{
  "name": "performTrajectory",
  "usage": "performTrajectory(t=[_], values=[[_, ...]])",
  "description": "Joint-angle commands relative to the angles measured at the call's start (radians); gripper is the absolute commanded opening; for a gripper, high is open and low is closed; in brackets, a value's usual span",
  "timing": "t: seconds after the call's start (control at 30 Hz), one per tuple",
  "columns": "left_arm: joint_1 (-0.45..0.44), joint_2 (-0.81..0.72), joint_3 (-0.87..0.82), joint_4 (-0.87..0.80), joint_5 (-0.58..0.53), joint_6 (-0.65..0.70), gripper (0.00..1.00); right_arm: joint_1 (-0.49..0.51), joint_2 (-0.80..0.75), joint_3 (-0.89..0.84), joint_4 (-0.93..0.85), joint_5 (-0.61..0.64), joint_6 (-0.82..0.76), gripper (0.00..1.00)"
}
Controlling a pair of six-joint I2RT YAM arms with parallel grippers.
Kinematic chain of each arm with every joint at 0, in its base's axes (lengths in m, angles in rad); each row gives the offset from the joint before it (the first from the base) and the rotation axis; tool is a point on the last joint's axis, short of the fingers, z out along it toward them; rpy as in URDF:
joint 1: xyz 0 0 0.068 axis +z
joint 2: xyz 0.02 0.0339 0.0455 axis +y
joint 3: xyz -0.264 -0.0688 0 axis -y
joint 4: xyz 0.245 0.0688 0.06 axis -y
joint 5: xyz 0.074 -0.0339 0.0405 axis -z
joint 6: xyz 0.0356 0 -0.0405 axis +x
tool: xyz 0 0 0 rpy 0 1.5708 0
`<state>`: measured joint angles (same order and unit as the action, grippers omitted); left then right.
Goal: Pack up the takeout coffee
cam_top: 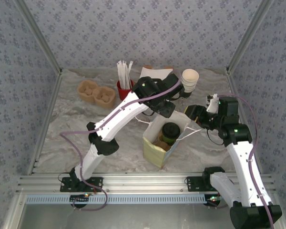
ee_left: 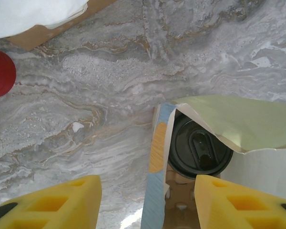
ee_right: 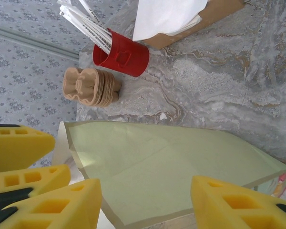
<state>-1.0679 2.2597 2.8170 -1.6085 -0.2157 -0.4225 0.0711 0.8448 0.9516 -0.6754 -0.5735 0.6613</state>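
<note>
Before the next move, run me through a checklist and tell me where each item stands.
1. Coffee in the bag: ok, lid facing up.
2. Bag upright with its mouth open: ok.
3. Left gripper off the coffee: ok, its fingers are apart with the bag's wall between them.
4. Right gripper holding the bag: cannot tell; its fingers are apart over the bag's flap.
5. White cups clear of the left arm: cannot tell; they stand close beside it.
</note>
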Motion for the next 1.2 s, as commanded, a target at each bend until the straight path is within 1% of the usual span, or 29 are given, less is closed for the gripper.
performTrajectory(t=[0.0, 0.03, 0.1, 0.2, 0.3, 0.33, 0.53, 0.8, 0.97, 1.07, 1.1, 1.13, 1.17], values=[[0.003, 0.027, 0.016, -0.177, -0.022, 0.016, 0.46, -0.012, -0.007, 0.031, -0.027, -0.029, -0.023, 0.55], [0.005, 0.029, 0.018, -0.176, -0.022, 0.016, 0.41, -0.015, -0.008, 0.033, -0.028, -0.031, -0.024, 0.55], [0.007, 0.035, 0.029, -0.177, -0.024, 0.017, 0.35, -0.020, -0.009, 0.040, -0.032, -0.037, -0.023, 0.55], [0.013, 0.038, 0.046, -0.177, -0.029, 0.013, 0.28, -0.025, -0.010, 0.059, -0.042, -0.042, -0.024, 0.55], [0.014, 0.023, 0.040, -0.177, -0.063, -0.004, 0.21, -0.033, -0.009, 0.088, -0.062, -0.042, -0.023, 0.55], [0.017, 0.015, 0.032, -0.177, -0.072, -0.013, 0.20, -0.035, -0.010, 0.098, -0.068, -0.042, -0.057, 0.55], [0.048, -0.048, -0.056, -0.177, -0.125, -0.083, 0.18, -0.051, -0.018, 0.156, -0.105, -0.031, -0.075, 0.55], [0.086, -0.078, -0.105, -0.177, -0.167, -0.148, 0.11, -0.063, -0.018, 0.188, -0.125, -0.029, -0.080, 0.55], [0.110, -0.098, -0.140, -0.177, -0.191, -0.179, 0.10, -0.064, -0.018, 0.188, -0.128, -0.029, -0.077, 0.55], [0.121, -0.110, -0.171, -0.176, -0.209, -0.192, 0.12, -0.065, -0.019, 0.183, -0.123, -0.029, -0.074, 0.55], [0.123, -0.116, -0.179, -0.173, -0.208, -0.196, 0.14, -0.064, -0.019, 0.182, -0.118, -0.031, -0.071, 0.55], [0.123, -0.124, -0.190, -0.160, -0.199, -0.189, 0.18, -0.065, -0.019, 0.179, -0.114, -0.031, -0.071, 0.55], [0.123, -0.134, -0.200, -0.144, -0.183, -0.180, 0.27, -0.065, -0.018, 0.178, -0.112, -0.031, -0.070, 0.55]])
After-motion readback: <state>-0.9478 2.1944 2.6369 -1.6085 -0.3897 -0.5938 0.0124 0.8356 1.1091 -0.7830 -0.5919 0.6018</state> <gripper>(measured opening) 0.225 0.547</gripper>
